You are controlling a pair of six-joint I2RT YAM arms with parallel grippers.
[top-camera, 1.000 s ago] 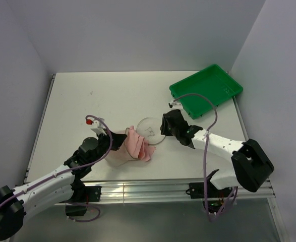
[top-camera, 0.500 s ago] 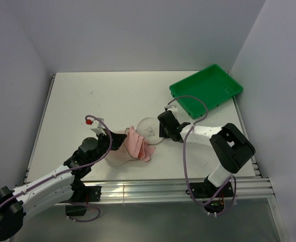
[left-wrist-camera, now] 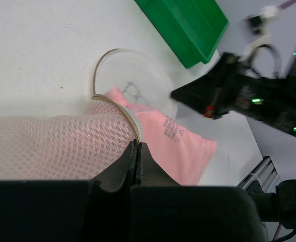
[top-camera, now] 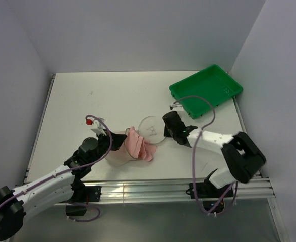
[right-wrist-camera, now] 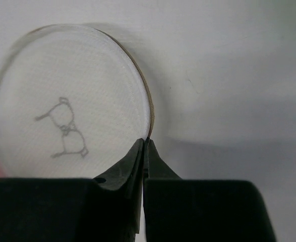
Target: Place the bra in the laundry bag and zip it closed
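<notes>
Top external view: the laundry bag lies open near the middle of the table, its round lid half flat and just right of centre. The other half bulges to the lower left, and the bra is only partly stuffed into it. A salmon-pink fold spills over the rim toward the bottom of the frame. The left gripper comes in from the lower left. The left wrist view shows its jaws fully closed, pinching the zip rim of the filled half, with pink showing through the mesh. The right gripper reaches in from the right, and the right wrist view shows its jaws shut to a slit on the lid's right edge. That looks like a thin bite on the rim cord and little else. The green tray sits well apart at the upper right. The main risk is the loose fabric: if the lid is folded over now, the spilling fold would probably land on the zip line and jam or block the closure. The right-hand pinch is so shallow that the springy rim could slip out as it is lifted. Both halves are joined, so a hard pull on the lid could drag the whole pouch against the left hold and shake more bra out. No zip pull can be made out in any view.
</notes>
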